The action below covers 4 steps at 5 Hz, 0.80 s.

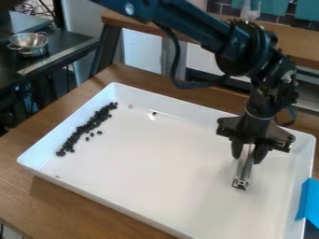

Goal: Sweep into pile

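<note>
- One gripper [248, 156] hung over the right part of the tray [156, 163], as the view showed it, its fingers closed on a metal bar [242, 179].
- The bar slanted down toward the tray's floor; whether it touched could not be told.
- Most of the beans [87, 127] lay in a long, narrow band inside the tray, beside its left wall.
- A few loose beans [99, 132] sat just off that band, toward the tray's middle.
- One dark bit [154, 113] and a pale bit [130, 107] lay apart, near the tray's far wall.
- The table [25, 200] was under the tray.
- Something blue [308, 201] was at the tray's right edge.
- A metal bowl [29, 42] stood well beyond the tray, at upper left.
</note>
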Motion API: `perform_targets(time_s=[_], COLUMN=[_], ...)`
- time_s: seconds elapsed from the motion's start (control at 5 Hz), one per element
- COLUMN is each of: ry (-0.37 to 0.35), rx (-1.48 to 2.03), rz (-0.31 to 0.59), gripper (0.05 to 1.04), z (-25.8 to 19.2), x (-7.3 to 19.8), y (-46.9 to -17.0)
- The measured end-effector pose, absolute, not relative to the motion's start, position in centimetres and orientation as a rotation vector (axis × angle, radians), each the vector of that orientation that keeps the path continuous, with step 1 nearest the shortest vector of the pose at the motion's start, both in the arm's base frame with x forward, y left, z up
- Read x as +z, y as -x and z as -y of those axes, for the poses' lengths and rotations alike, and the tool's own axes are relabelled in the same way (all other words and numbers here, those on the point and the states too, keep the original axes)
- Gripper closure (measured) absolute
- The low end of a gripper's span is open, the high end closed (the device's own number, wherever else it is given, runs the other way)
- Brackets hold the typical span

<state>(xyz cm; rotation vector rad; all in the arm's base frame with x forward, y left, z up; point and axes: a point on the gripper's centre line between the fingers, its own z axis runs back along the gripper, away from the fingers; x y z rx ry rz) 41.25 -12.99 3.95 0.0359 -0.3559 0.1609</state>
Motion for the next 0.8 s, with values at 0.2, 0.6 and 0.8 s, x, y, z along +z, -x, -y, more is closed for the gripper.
perform_targets(time_s=[0.2, 0.6, 0.8], ry=[-0.044, -0.038, -0.04], rx=[0.169, 0.189, 0.181], rz=[0.341, 0.329, 0.307], gripper=[0.716, 0.716, 0.716], z=[13.1, 10.5, 8.3], x=[3.2, 2.7, 2.7], y=[-42.0, -42.3, -42.2])
